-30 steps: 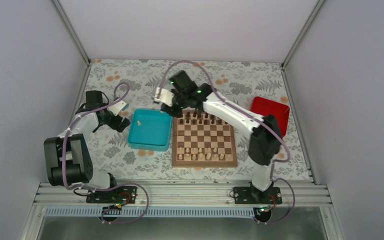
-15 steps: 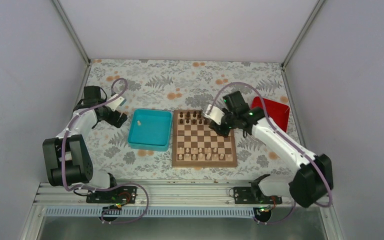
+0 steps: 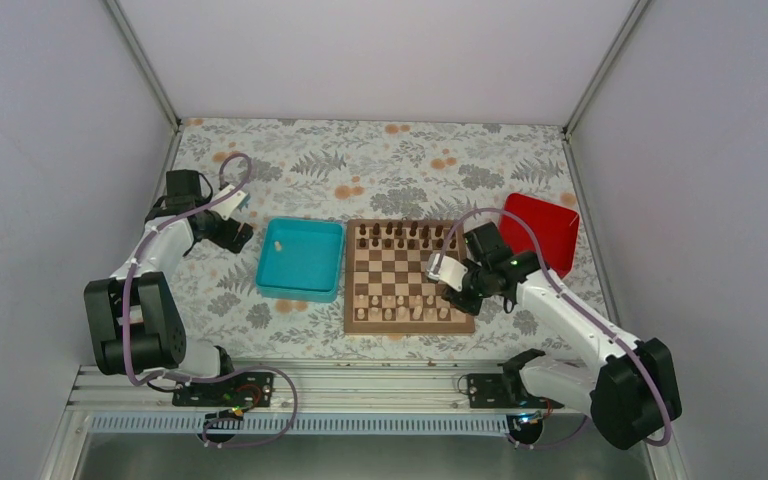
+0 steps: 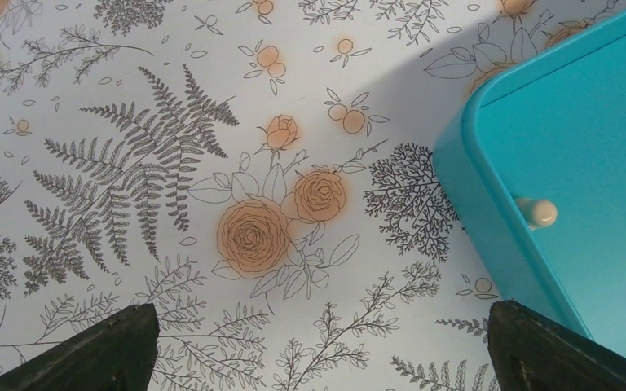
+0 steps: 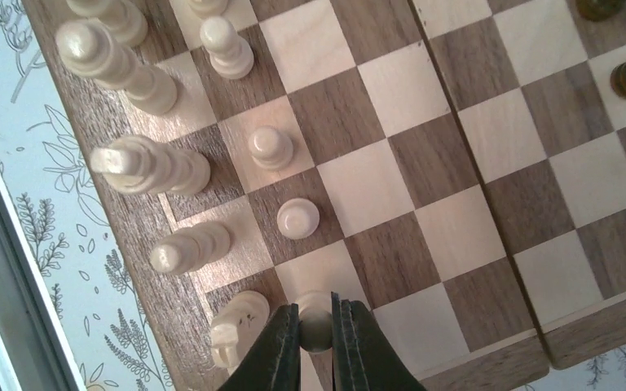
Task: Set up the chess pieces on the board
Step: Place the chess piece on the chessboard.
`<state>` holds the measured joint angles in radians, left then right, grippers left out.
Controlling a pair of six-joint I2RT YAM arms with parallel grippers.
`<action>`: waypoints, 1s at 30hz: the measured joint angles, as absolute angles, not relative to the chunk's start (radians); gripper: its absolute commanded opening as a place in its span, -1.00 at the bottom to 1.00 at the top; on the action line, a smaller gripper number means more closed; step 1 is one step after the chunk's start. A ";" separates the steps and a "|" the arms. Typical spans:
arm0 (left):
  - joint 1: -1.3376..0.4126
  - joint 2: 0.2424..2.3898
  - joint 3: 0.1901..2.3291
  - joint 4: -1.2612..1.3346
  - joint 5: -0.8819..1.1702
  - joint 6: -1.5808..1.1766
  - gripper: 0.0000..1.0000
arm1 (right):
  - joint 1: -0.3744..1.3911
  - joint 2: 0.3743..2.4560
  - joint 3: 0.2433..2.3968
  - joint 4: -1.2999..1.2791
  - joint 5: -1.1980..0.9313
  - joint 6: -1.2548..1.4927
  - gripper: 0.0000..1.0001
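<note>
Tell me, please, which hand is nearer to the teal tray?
The left hand: open, just left of the teal tray. The right hand is at the near right corner of the board, shut on a pale piece.

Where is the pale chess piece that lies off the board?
Top view: the pale piece lies alone in the teal tray, near its left wall, left of the board.

Bright, diffuse overhead light; soft shadow beside teal tray [image 4: 489, 236]; views sharp.
</note>
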<state>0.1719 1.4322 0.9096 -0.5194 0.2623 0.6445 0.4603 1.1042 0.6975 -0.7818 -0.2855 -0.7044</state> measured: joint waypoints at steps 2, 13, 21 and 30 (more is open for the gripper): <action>0.172 1.432 0.910 -0.516 0.261 0.641 1.00 | 0.455 1.104 0.678 -0.776 -0.286 -0.712 -0.89; 0.172 1.432 0.910 -0.512 0.252 0.638 1.00 | 0.443 1.114 0.647 -0.754 -0.298 -0.738 -0.88; 0.172 1.433 0.910 -0.511 0.244 0.639 1.00 | 0.443 1.145 0.647 -0.734 -0.306 -0.740 -0.86; 0.172 1.433 0.910 -0.510 0.239 0.639 1.00 | 0.443 1.176 0.647 -0.719 -0.306 -0.741 -0.85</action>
<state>0.1719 1.4330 0.9096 -0.5098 0.2390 0.6388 0.4427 1.1759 0.6472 -0.7193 -0.3061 -0.7410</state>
